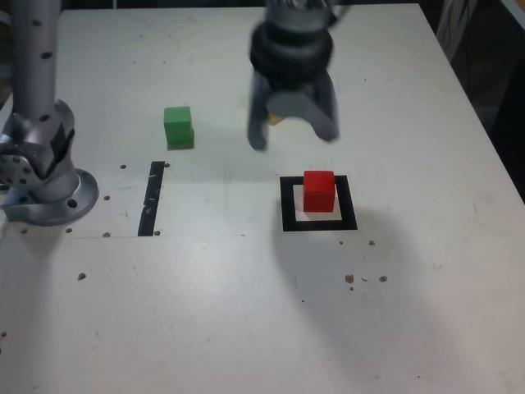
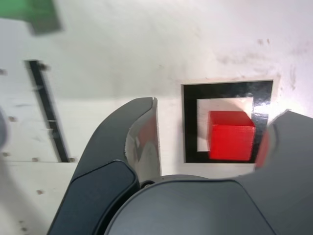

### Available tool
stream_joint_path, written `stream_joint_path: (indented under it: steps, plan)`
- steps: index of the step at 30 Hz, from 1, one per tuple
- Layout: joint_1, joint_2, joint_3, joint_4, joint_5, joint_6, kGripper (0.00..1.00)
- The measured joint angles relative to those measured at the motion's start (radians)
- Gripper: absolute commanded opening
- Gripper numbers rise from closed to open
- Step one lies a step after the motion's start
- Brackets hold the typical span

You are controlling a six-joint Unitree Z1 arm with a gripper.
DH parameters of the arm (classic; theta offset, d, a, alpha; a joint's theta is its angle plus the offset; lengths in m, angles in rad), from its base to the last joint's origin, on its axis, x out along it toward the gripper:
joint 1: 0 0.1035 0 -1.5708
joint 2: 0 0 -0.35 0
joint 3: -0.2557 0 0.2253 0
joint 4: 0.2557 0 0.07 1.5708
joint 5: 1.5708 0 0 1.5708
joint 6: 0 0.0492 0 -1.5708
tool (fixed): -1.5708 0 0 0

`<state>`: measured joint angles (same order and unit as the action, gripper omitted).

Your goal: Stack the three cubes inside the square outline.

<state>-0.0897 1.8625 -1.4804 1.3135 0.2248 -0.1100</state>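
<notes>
The square outline [image 1: 319, 223] lay on the white table [image 1: 246, 312], at about five o'clock from the gripper [image 1: 293, 135] in the exterior view. The gripper hung above the table with jaws spread, holding nothing. The red cube [image 1: 319, 190] sat inside the outline, so one cube appeared placed. The green cube [image 1: 178, 126] stood well apart at ten o'clock from the outline. The yellow cube [image 1: 276, 120] showed only as a sliver behind the jaws. Two cubes evidently remained to stack.
</notes>
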Motion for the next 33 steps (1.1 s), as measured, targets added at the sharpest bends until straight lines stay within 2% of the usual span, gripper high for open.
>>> stream_joint_path:
  steps: [2,6,10,15,23,28,33]
  plan:
    - [0.052,-0.051,0.015,0.035,0.014,0.010,0.94]
    - [0.182,-0.135,0.032,0.047,0.030,0.043,0.94]
    - [0.311,-0.124,0.054,0.033,0.036,0.089,0.94]
    - [0.467,-0.085,0.061,-0.032,0.035,0.116,0.94]
    - [0.546,0.032,0.048,-0.118,-0.033,0.017,0.94]
    - [0.565,0.085,0.020,-0.115,-0.059,-0.013,0.93]
    - [0.576,0.136,0.012,-0.115,-0.065,-0.019,0.92]
